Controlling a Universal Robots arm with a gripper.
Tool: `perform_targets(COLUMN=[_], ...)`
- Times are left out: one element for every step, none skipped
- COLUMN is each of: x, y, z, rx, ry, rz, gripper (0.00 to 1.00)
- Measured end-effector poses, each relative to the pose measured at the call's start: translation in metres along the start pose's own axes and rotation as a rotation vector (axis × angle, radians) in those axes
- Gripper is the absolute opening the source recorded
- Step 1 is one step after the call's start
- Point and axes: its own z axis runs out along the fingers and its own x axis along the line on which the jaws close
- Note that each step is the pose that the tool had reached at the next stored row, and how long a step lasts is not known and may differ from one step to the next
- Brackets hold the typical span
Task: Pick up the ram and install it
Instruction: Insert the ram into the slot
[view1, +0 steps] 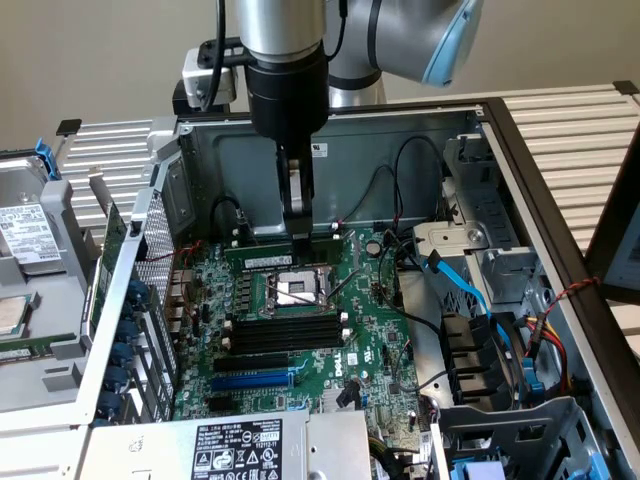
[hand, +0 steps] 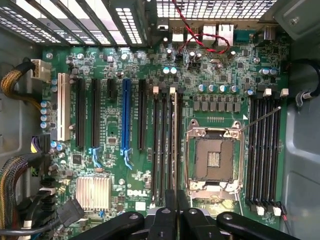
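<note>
In the exterior view, the case's rear wall with its blue card clips (view1: 128, 345) stands at about 9 o'clock from the work, well apart from it. Moving right across the motherboard (view1: 375, 345), the ram (view1: 265, 261) is held on its long edge, seen at 12 o'clock from the CPU socket (view1: 298, 291). It shows as a green strip with a white label. Its long axis runs along the 9-to-3 line, parallel to the empty black slots (view1: 285, 333) and the blue slot (view1: 255, 381), which lie at 6 o'clock from the socket.

The gripper (view1: 300, 246) comes straight down onto the ram a little past its middle, toward the 3 o'clock end, so the stick sits directly at 6 o'clock from the fingers. The fingers are drawn close together and look to be pinching the ram's upper edge across its thin faces.

In the wrist view, the gripper (hand: 176, 201) lines up with the pale top edge of the ram (hand: 172, 145), which runs away from the fingertips beside the CPU socket (hand: 214, 157). I cannot tell whether the stick is seated in its slot.

At 3 o'clock, a blue cable (view1: 465, 285) is well clear.
</note>
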Motion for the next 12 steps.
perform_targets(x=[0.000,0.001,0.001,0.002,0.002,0.003,0.003,0.004,0.005,0.005,0.006,0.006], y=[0.0002,0.0005,0.0008,0.0011,0.0015,0.0017,0.0019,0.0021,0.0024,0.0026,0.0027,0.0028], z=[0.0005,0.0013,0.0021,0.0031,0.0043,0.0055,0.0068,0.0081,0.0094,0.0109,0.0124,0.0139], rx=[-0.0001,-0.0001,-0.0001,0.0000,-0.0001,-0.0001,-0.0001,-0.0001,-0.0001,-0.0002,-0.0001,-0.0002], ry=[0.0001,0.0001,0.0001,0.0000,0.0002,0.0001,0.0001,0.0001,0.0001,0.0002,0.0002,0.0002], rz=[0.000,0.000,0.000,0.000,0.000,0.000,0.000,0.000,0.000,0.000,0.000,0.000], gripper=[0.12,0.12,0.12,0.12,0.12,0.12,0.12,0.12,0.12,0.12,0.12,0.12])
